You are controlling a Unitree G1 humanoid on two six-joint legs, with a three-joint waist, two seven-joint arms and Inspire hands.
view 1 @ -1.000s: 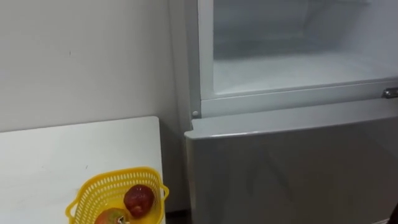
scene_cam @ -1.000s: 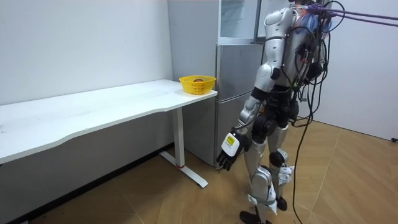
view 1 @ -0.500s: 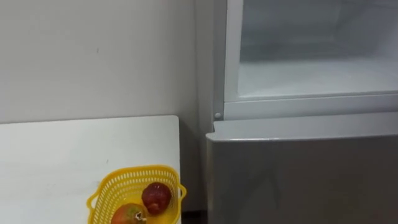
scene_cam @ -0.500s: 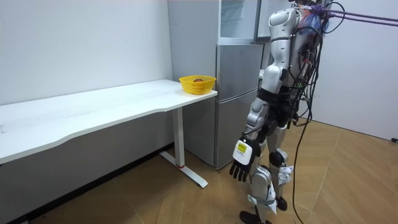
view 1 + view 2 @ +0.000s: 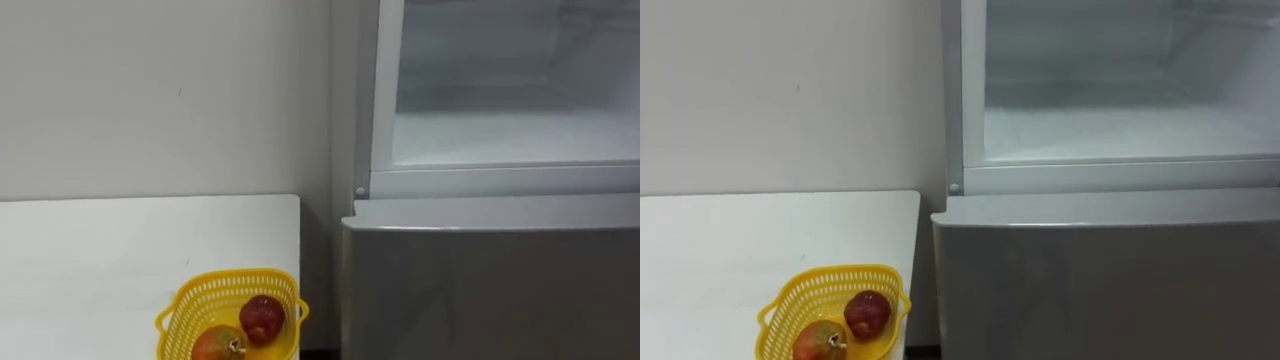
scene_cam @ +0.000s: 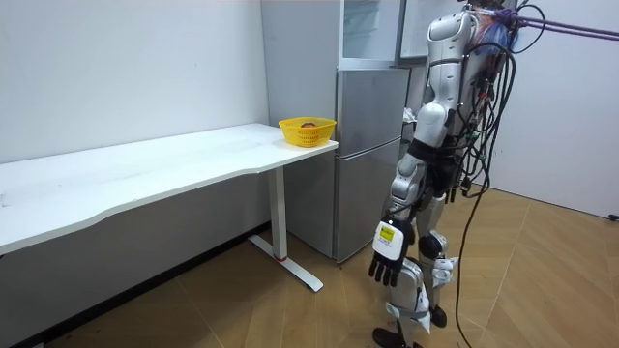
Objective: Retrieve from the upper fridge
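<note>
Your left hand (image 6: 387,266) is swinging back down beside the legs, fingers loosely apart, holding nothing. Upper fridge compartment (image 5: 510,140) is standing open, shelf looking bare; fruit (image 5: 262,318) is sitting in the yellow basket (image 5: 200,298) on the table (image 5: 100,260), leftward, your left hand nearer.

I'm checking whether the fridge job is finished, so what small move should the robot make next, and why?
Probably tilt the head up to check the rest of the upper fridge compartment: its visible shelf looks bare, two fruits lie in the yellow basket, and the left hand hangs open and empty.
</note>
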